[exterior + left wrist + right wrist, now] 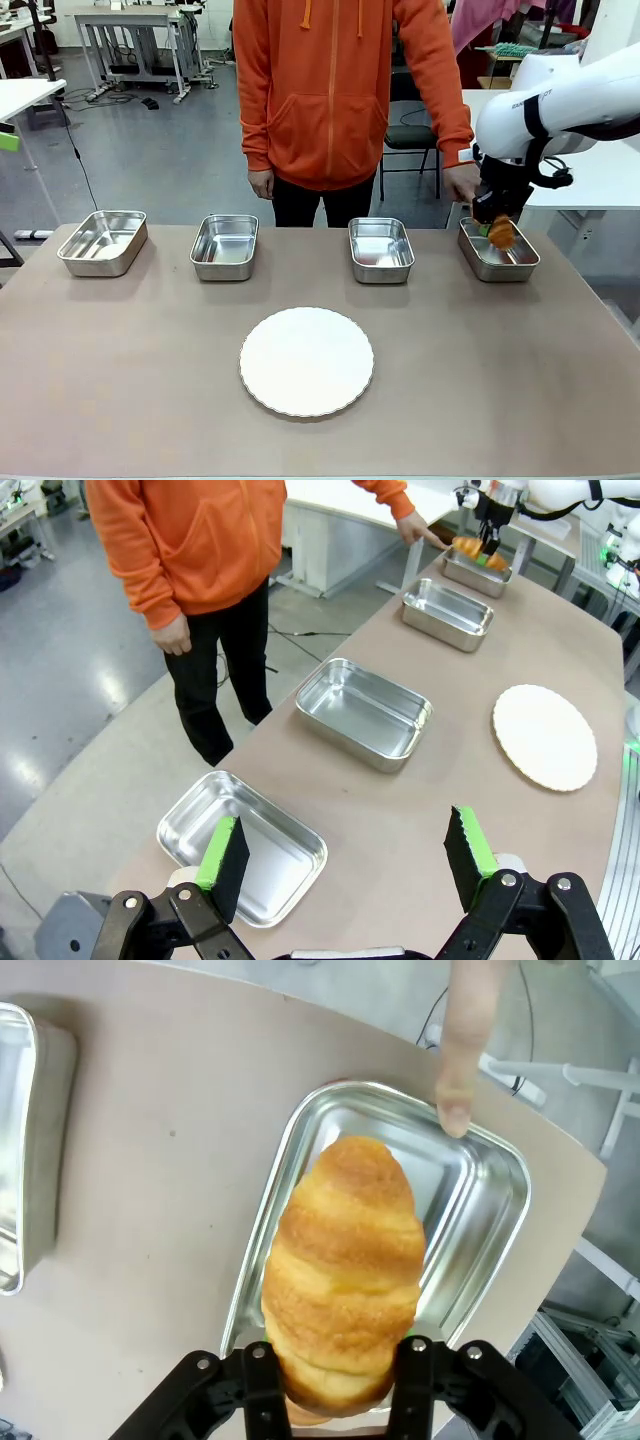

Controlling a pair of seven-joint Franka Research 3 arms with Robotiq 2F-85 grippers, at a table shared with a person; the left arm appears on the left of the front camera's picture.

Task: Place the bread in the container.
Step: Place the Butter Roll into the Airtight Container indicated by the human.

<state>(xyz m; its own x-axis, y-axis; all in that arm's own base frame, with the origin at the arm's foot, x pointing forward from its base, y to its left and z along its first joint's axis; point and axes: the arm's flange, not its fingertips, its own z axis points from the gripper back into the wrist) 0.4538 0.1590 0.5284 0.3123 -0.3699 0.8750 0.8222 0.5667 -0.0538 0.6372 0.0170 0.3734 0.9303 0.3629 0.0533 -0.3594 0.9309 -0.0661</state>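
Note:
The golden-brown ridged bread (345, 1260) hangs just above the far-right steel container (480, 1210), with my right gripper (335, 1390) shut on its lower end. From the front, the bread (501, 234) sits over that container (520, 265) under my right gripper (495, 222). A person's finger (465, 1050) touches the container's far rim. My left gripper (345, 855) stands open, nothing between its green pads, above the near end of the table by the first pan (280, 830). Far off in the left wrist view, the bread (478, 552) shows over the container (476, 572).
Three more steel pans (103, 242) (225, 246) (381, 250) line the far side of the table. A round white scallop-edged plate (306, 361) lies in the middle near the front. The person in an orange hoodie (345, 90) stands at the far edge.

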